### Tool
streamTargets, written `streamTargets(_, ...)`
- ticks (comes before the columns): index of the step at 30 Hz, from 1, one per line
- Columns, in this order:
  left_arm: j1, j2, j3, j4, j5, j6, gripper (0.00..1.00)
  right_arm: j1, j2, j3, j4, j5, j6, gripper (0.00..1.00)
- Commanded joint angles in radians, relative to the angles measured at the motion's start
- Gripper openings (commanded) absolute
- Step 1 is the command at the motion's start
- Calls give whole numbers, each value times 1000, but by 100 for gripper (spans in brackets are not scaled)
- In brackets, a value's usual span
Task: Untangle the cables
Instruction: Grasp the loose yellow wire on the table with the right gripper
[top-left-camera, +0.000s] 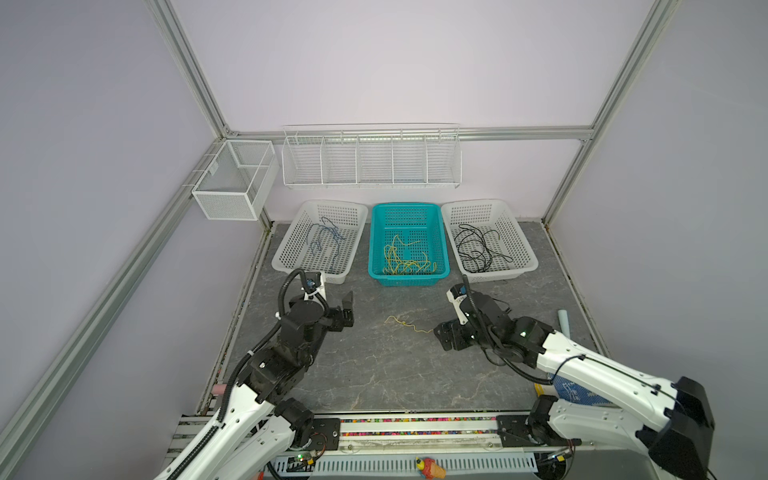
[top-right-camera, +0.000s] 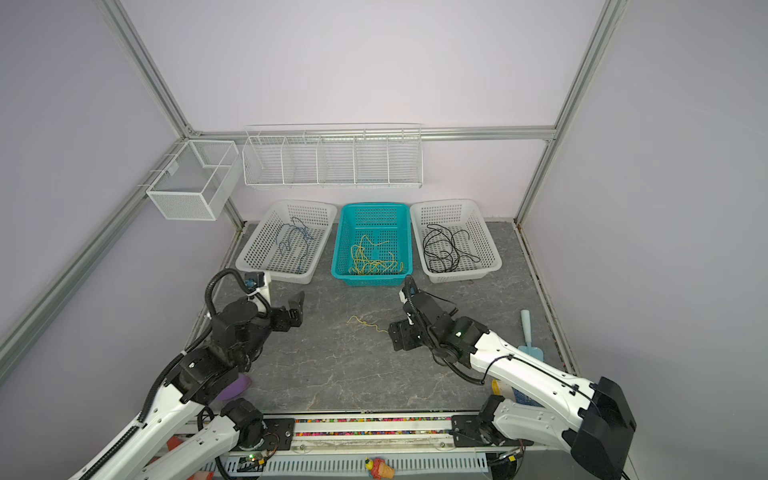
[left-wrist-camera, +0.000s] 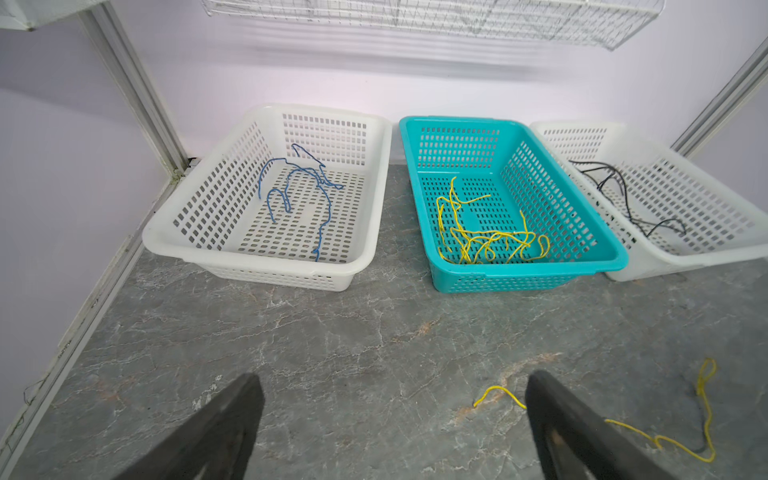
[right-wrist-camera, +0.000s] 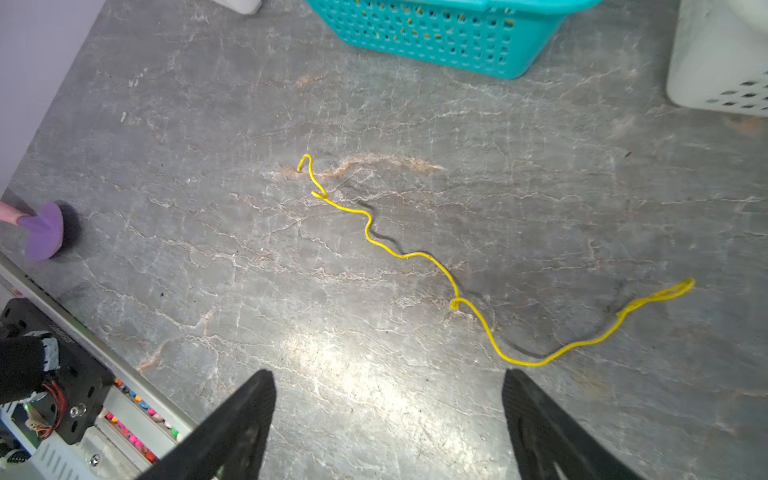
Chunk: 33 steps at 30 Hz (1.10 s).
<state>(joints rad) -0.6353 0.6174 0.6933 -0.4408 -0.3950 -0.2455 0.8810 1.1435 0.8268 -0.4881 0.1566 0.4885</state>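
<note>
Black left tool (left-wrist-camera: 392, 376) and right tool (right-wrist-camera: 387, 372) gape empty; thin kinked yellow cable (right-wrist-camera: 409, 254) lies between, roughly parallel to grey marbled worktop (right-wrist-camera: 249, 291) front edge.

No text, label, brand, number or sign could be read in any view. A small white tag (top-left-camera: 214, 168) hung on the wire mesh box (top-left-camera: 226, 203), which was mounted on the frame well to the left of and above the teal basket (top-left-camera: 409, 205). The tag's face was too small to show any writing. In the right wrist view, a black mounting plate (right-wrist-camera: 79, 374) sat on the rail at the table's near edge, well apart from the teal basket. It carried what looked like a faint line of pale print, too blurred to make out.
</note>
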Motion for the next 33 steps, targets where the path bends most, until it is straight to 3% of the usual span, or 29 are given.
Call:
streamTargets(1, -3, -99, -80, -63, 12, -26, 99, 32, 67, 31, 82, -6, 23, 90)
streamTargets(6, -3, -178, -131, -30, -4, -21, 99, 75, 237, 111, 159, -3, -27, 91)
streamTargets(13, -3, -129, -127, -59, -39, 12, 99, 76, 435, 196, 220, -28, -117, 99)
streamTargets(21, -3, -133, -131, -62, -41, 15, 99, 75, 579, 276, 240, 1, -200, 82)
streamTargets(33, -3, -140, -144, -47, -36, 18, 99, 58, 720, 343, 260, 19, -254, 47)
